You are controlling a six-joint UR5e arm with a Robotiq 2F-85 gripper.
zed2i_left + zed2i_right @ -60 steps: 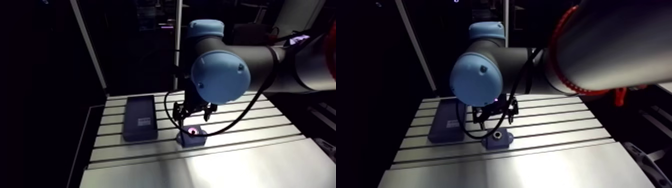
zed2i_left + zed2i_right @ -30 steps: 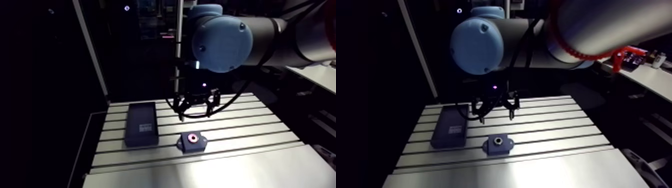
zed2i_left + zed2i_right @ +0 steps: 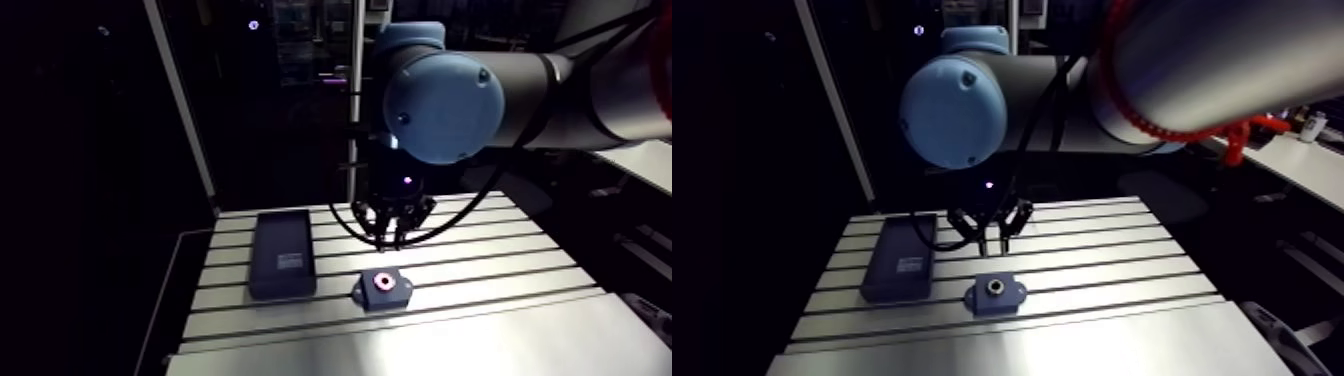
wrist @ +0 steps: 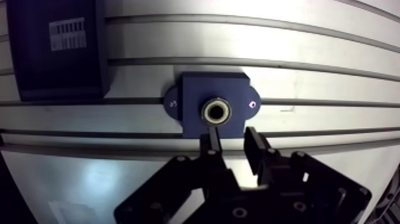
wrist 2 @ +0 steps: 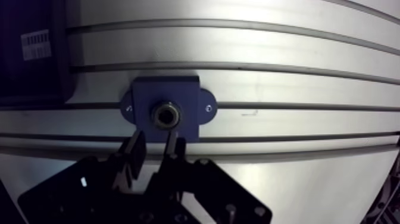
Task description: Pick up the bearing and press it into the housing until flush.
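Observation:
A dark blue housing [image 4: 190, 89] with two mounting ears lies flat on the slotted table [image 4: 333, 89]. The metal ring of the bearing [image 4: 215, 111] sits in its round bore; in the arm view it glows reddish [image 3: 383, 281]. My gripper [image 4: 233, 143] hangs above the table just short of the housing's near edge. Its two fingers stand a narrow gap apart with nothing between them. In the arm view the gripper [image 3: 393, 232] hovers a little above and behind the housing [image 3: 395, 295], clear of it.
A flat black box [image 3: 281, 253] with a white barcode label lies on the table to the left of the housing; the wrist view shows the black box [image 4: 53, 53] beside and ahead of the gripper. The table's front part is a smooth plate [image 3: 420, 345].
The gripper has risen off the housing, leaving the bearing in the bore. Its fingers, spread wide just before, have drawn close together. The arm camera has shifted too.

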